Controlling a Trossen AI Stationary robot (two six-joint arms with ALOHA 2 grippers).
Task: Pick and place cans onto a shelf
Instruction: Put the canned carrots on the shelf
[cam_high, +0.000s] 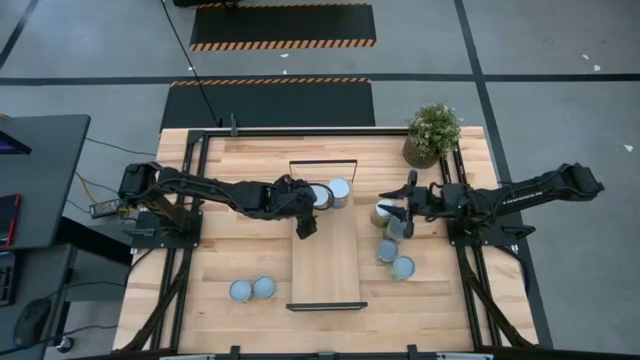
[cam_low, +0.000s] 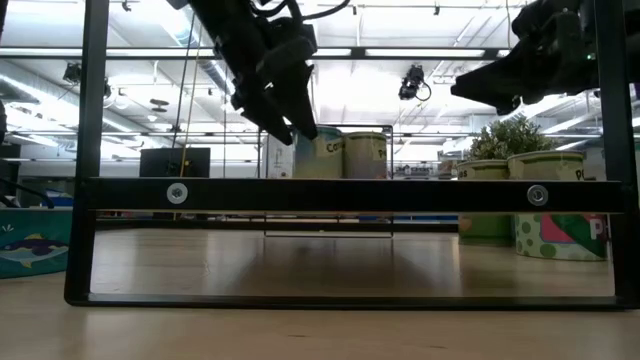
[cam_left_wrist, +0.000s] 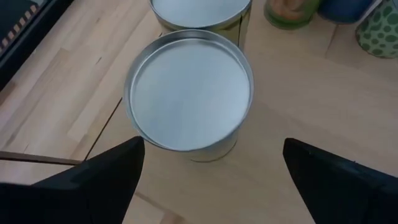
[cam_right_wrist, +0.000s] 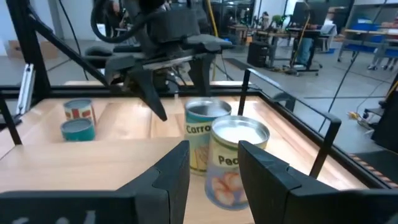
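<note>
Here the left gripper (cam_high: 306, 222) hangs over the far part of the shelf (cam_high: 325, 270), its two dark fingers (cam_left_wrist: 93, 186) spread wide and holding nothing. In the left wrist view a can (cam_left_wrist: 189, 93) stands upright between and just ahead of those fingers, untouched, with a second can (cam_left_wrist: 199, 12) right behind it. From above, these two cans (cam_high: 332, 192) sit side by side at the shelf's far end, close to the gripper's tips. In the low view the same gripper (cam_low: 285, 120) hangs above shelf height in front of the pair of cans (cam_low: 345, 153), fingers pointing down. The right gripper (cam_high: 397, 218) reaches in over the bare table (cam_high: 250, 170) to the right of the shelf; its fingers (cam_right_wrist: 171, 177) are parted a little, with one can (cam_right_wrist: 236, 162) standing below them, and they hold nothing. Another can (cam_right_wrist: 204, 134) stands just in front of that one. Seen from above, two more cans (cam_high: 395, 258) stand on the table nearer the front on the right side, and another pair of cans (cam_high: 252, 289) stands left of the shelf near its front end. A potted plant (cam_high: 432, 133) sits at the table's far right corner.
</note>
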